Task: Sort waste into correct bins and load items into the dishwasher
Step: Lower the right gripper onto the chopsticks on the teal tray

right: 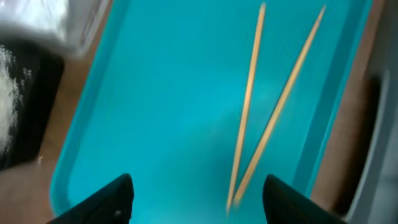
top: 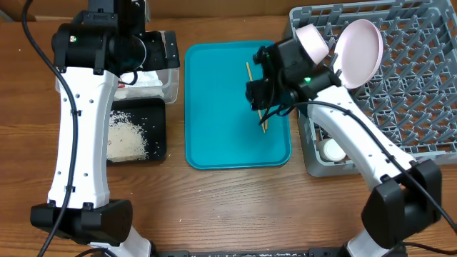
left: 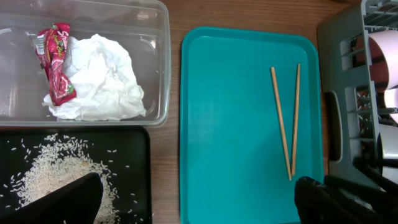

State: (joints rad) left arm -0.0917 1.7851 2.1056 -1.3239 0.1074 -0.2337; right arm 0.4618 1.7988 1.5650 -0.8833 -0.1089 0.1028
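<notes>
Two wooden chopsticks (left: 281, 124) lie V-shaped on the teal tray (left: 236, 124).

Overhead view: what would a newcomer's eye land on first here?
The bright teal tray at the centre, bare but for two wooden chopsticks near its right edge, with the open right gripper hovering over them. Next, at left, the red wrapper and white napkin in the clear tub, and rice in the black tray.

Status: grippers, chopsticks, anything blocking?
Left gripper open, empty. Right gripper open, hovering over the two chopsticks on the teal tray. Nothing blocking them.
</notes>
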